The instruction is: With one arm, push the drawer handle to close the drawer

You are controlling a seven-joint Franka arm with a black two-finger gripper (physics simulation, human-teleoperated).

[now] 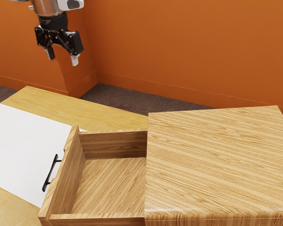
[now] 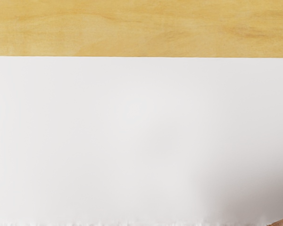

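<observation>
Gripper (image 1: 63, 61) hangs high, 2 fingers spread, empty — black handle (image 1: 50, 173) sits well below, long axis along front of open drawer (image 1: 108, 183). Likely drops outside handle — then pushes toward cabinet (image 1: 217, 160).

One each — drawer (image 1: 108, 183), handle (image 1: 50, 173), pincer (image 1: 63, 60)

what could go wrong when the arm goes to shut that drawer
The handle is a thin bar standing off the front of the drawer, so the gripper, now up in the air with its fingers apart, might slip past it or catch behind it.

The drawer is well out from the cabinet, so a short push could leave it partly open.

A push off to one side might make it bind.
</observation>
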